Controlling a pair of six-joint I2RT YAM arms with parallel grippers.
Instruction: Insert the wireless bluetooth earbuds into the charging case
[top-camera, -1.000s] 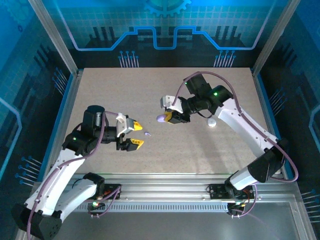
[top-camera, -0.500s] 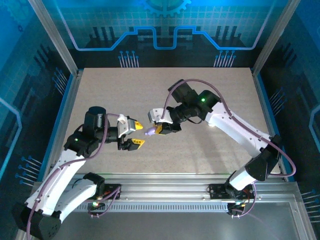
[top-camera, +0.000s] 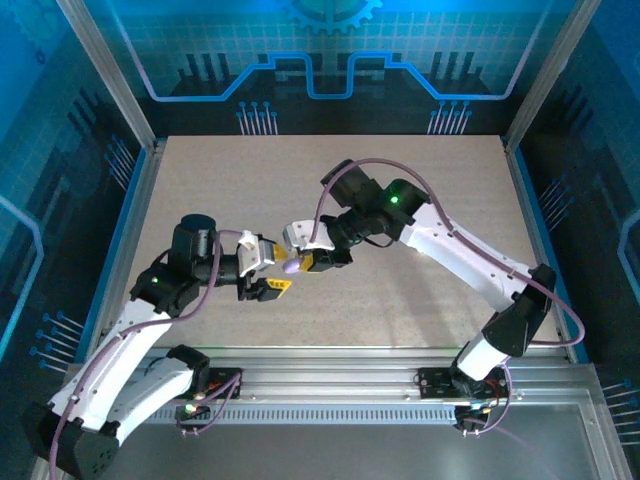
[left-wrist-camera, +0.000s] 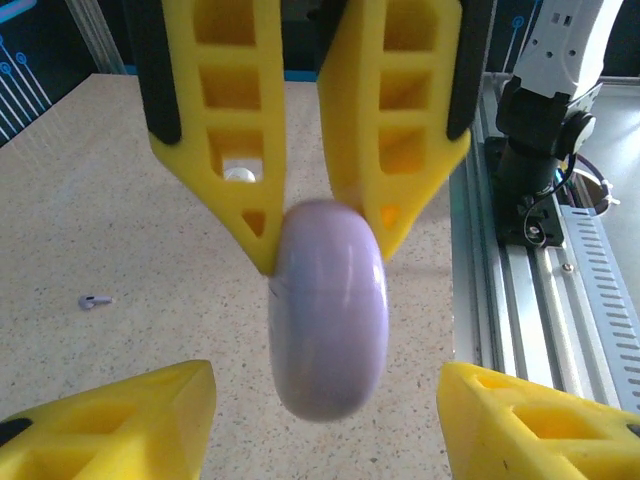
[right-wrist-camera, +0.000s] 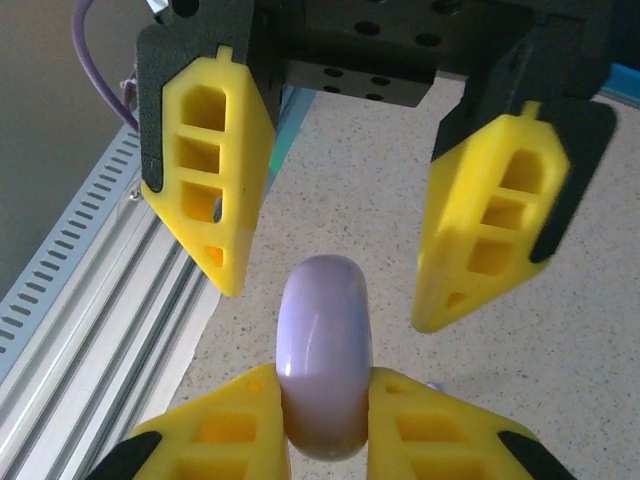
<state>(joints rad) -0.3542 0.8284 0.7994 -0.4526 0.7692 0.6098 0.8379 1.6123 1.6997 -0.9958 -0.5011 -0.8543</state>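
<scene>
- The table lay beneath the case, which hung in the air clear of it.
- The right gripper pinched the case edge-on, its fingers pressed to the two broad faces at one end.
- The left gripper stood spread, one finger on each side of the case's free end and touching neither face.
- This looked like a hand-over between the arms. To do it well, the left gripper would need to centre on the case so both fingers met it together. It should close on the end away from the right fingers.
- The right gripper should let go only once that grip was firm, since a smooth rounded shell would likely squirt out of a lopsided squeeze.
- One earbud lay on the table, well off to the side of the case. Where the second earbud was could not be told.
</scene>
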